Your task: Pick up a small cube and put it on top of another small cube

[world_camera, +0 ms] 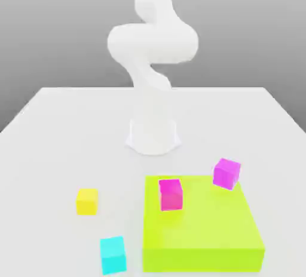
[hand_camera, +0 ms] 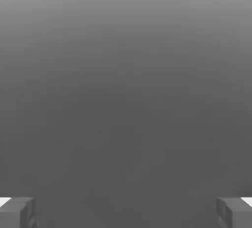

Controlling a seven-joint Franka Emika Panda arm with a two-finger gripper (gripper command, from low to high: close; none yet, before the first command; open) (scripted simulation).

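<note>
The small cyan cube rests on the white table near the front edge, left of the lime-green block. The small yellow cube sits a little farther back and to the exterior view's left of it, apart from it. In the hand view my gripper is open, its two grey fingertips far apart at the frame's corners, with nothing between them and only grey background ahead. The white arm rises from its base at the table's middle, upper part out of frame.
A large flat lime-green block lies at the front right. One magenta cube stands on its back left part; another magenta cube sits at its back right corner. The arm's base stands mid-table.
</note>
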